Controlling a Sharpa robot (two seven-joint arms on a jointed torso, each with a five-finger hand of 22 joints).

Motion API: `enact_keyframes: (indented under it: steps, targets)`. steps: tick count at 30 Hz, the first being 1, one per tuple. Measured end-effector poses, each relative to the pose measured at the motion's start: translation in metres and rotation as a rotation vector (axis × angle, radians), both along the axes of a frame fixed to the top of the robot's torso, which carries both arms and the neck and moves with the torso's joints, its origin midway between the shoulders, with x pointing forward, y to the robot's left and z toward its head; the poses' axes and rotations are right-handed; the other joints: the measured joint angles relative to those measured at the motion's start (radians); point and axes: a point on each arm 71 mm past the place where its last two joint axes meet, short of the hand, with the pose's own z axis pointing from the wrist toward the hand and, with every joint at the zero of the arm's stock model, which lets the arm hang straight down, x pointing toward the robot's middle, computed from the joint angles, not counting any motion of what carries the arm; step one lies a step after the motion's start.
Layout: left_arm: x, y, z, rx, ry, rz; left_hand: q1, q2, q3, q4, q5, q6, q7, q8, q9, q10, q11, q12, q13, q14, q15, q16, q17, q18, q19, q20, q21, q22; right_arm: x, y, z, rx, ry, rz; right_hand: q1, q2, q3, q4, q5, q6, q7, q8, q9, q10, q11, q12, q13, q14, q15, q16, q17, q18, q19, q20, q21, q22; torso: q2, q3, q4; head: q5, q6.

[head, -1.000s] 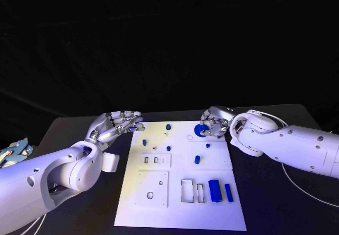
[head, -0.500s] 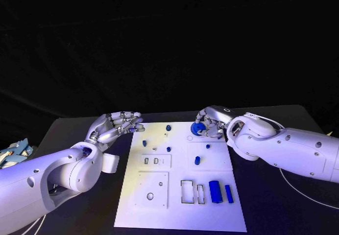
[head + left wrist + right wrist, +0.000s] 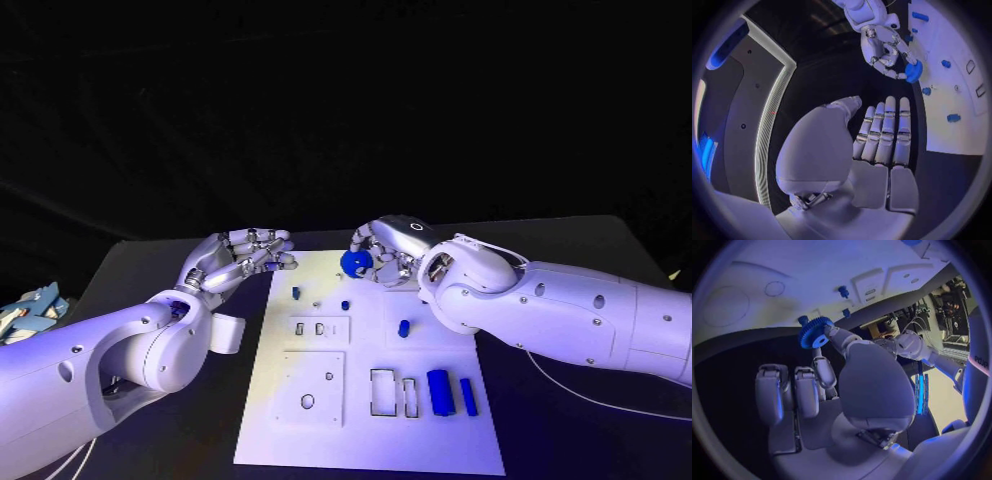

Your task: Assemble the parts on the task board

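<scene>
- Blue gear is sitting pinched in the right hand, upper centre of the head frame, hanging over the far edge of the task board. Right wrist view is showing fingertips clamped on the gear's rim w/ the toothed face out, prob so the bore stays free for dropping onto a peg.
- Can't tell which peg it's meant for; small blue pegs are standing just below it on the board's upper left.
- Other blue parts are lying lower: one oblong piece mid-board, two bars by the rectangular slots lower right. All well apart from the gear.
- Left hand is hovering just off the board's upper-left corner, fingers apart, holding nothing. Likely parked as a support.
- Room: the two hands are near each other at the far edge, so lateral travel there is looking tight. Mid and lower board are open; right forearm is overhanging the board's right edge.
</scene>
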Motion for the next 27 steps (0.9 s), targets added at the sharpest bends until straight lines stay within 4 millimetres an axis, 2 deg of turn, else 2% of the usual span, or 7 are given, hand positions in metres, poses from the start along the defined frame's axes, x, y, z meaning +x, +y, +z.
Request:
enact_keyframes:
  steps: [11, 27]
  targets:
    - [0.000, -0.003, 0.000, -0.003, 0.001, -0.007, 0.000, 0.000, 0.000, 0.000, 0.000, 0.000, 0.000, 0.000, 0.000, 0.000, 0.000, 0.000, 0.000, 0.000, 0.000, 0.000, 0.000, 0.000, 0.000, 0.000, 0.000, 0.000, 0.011, 0.025, -0.013, -0.013, 0.003, 0.010, -0.009, 0.001, 0.004, -0.001, 0.000, -0.002, -0.002, 0.000, 0.000, 0.000, 0.000, 0.000, 0.000, 0.000, 0.000, 0.000, 0.000, 0.000, 0.000, 0.000, 0.000, 0.000, 0.001, 0.0007, 0.0002, 0.002, -0.003]
    - [0.000, -0.004, 0.000, -0.004, 0.001, -0.010, 0.000, 0.000, 0.000, 0.000, 0.000, 0.000, 0.000, 0.000, 0.000, 0.000, 0.000, 0.000, 0.000, 0.000, 0.000, 0.000, 0.000, 0.000, 0.000, 0.000, 0.000, 0.000, 0.015, 0.037, -0.029, -0.028, 0.026, 0.012, -0.012, -0.002, 0.004, -0.001, -0.003, -0.004, -0.004, 0.000, 0.000, 0.000, 0.000, 0.000, -0.001, 0.000, 0.000, 0.000, 0.000, 0.000, 0.000, 0.000, -0.001, 0.000, 0.000, 0.0009, -0.0010, 0.005, -0.008]
